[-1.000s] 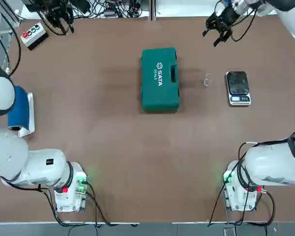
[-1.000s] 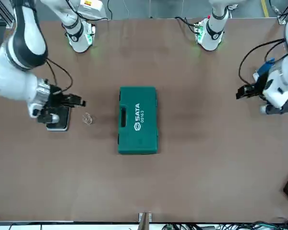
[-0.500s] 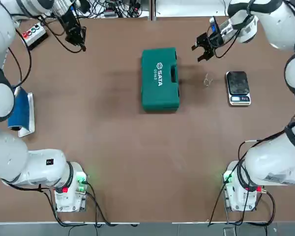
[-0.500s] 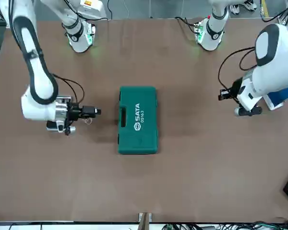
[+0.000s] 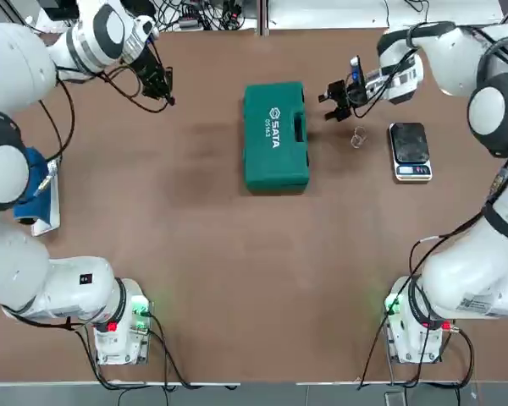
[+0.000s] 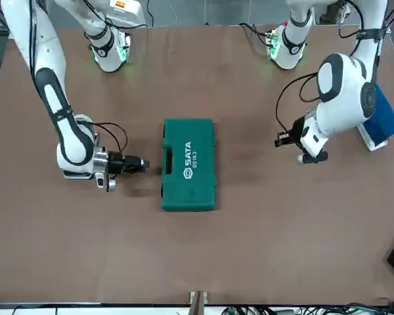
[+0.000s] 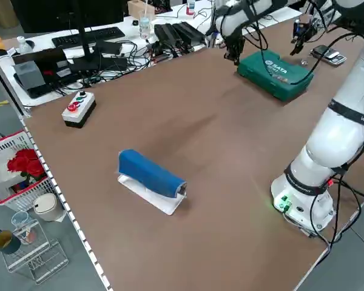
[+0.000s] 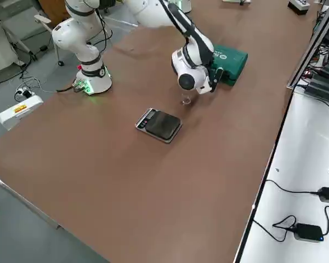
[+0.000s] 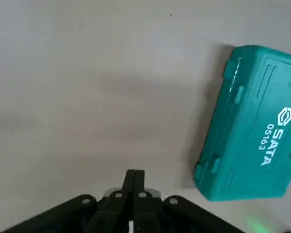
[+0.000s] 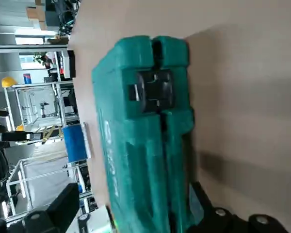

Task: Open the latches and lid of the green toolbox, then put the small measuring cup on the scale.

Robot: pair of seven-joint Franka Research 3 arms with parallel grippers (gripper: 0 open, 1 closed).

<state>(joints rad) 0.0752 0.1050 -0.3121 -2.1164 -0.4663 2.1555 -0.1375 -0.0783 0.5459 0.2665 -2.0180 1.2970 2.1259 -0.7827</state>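
Green plastic, lid shut, the toolbox [image 5: 275,135] lies flat near the middle of the brown tabletop [image 5: 237,254], its white "SATA" print facing up and its handle cutout on the side toward the robot's right. On that same edge the right wrist view shows one latch [image 10: 153,92] — a black clasp, closed across the seam between the two halves.

The right end effector [image 5: 337,96] is low over the tabletop just beside the toolbox's handle side, pointed at it; its fingers are spread, one on either side of the case edge in the wrist view, touching nothing that can be made out. The cup [image 5: 356,137] stands on the tabletop between the toolbox and the scale [image 5: 410,150], near the right end effector but apart from it. The scale sits clear of both, its black platform bare.

The left end effector [image 5: 161,87] hangs over open tabletop on the toolbox's other side, well apart from it — its fingers pressed together and holding nothing. A blue object [image 5: 32,188] on a white base rests at the left edge.
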